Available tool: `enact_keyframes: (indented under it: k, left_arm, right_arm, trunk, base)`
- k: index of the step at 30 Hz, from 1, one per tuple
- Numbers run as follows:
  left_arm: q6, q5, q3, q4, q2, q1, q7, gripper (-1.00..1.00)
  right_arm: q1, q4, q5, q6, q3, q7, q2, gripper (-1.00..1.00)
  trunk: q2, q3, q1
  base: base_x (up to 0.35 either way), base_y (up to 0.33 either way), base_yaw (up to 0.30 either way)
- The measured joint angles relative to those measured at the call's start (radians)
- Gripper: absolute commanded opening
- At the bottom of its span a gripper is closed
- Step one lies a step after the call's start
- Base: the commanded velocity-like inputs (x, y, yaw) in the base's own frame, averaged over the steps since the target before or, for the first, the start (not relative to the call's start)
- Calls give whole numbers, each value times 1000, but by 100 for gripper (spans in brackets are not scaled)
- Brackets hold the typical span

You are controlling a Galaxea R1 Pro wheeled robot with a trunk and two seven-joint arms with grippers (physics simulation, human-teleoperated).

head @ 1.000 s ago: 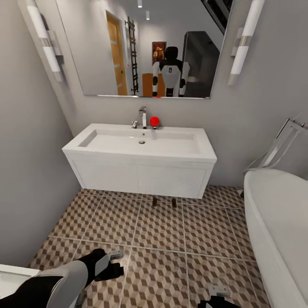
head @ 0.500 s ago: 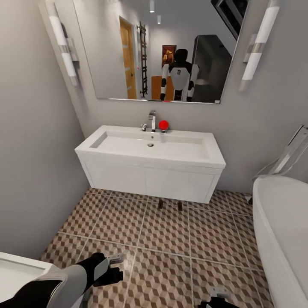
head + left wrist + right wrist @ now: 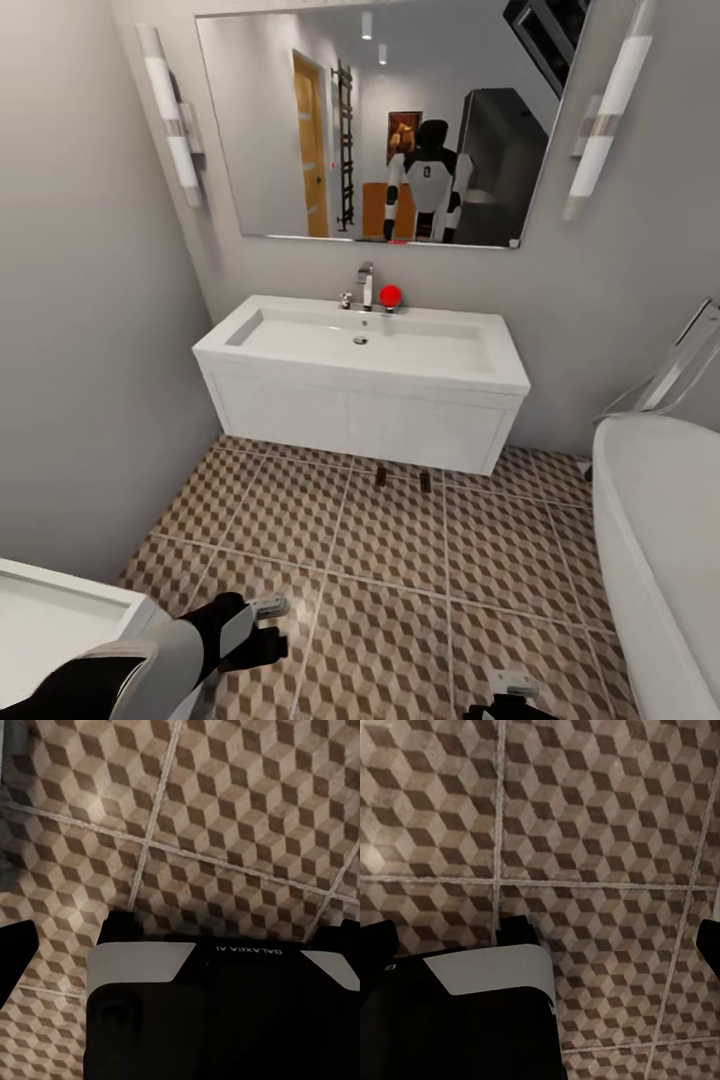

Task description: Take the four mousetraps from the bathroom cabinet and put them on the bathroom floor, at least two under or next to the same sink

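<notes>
**Two traps down by the vanity, robot faces the basin with both arms low**

A wheeled robot stands on the bathroom floor (image 3: 390,560), its reflection caught in the mirror (image 3: 400,120) above the sink (image 3: 370,345). Two small dark objects, apparently mousetraps (image 3: 403,479), sit side by side on the cube-pattern tiles just in front of the white vanity's lower edge; they are too small here to make out any wire parts. That spot suits the job: traps left against the foot of the basin unit count as next to the sink, and they share one floor with whatever comes later.

The left gripper (image 3: 268,625) hangs low over the tiles near the white cabinet, well apart from the traps. From the wrist cameras, each arm's fingers (image 3: 15,960) appear spread to the edges of the frame with bare tile between them, so both hands look open and empty. The right gripper (image 3: 515,690) barely clears the lower edge of the head view beside the bathtub (image 3: 660,540).

With two traps seemingly placed, the job looks about half done; the other two would need fetching from the cabinet.
</notes>
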Motion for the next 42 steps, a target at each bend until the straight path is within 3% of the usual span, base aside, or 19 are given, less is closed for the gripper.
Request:
enact_keyframes:
  k: [42]
  left_arm:
    - [-1,0,0,-2,0,60,0,100]
  right_arm:
    - [0,0,0,0,0,0,0,100]
  trunk:
    - [295,155,-161]
  base:
    - [-3,0,132]
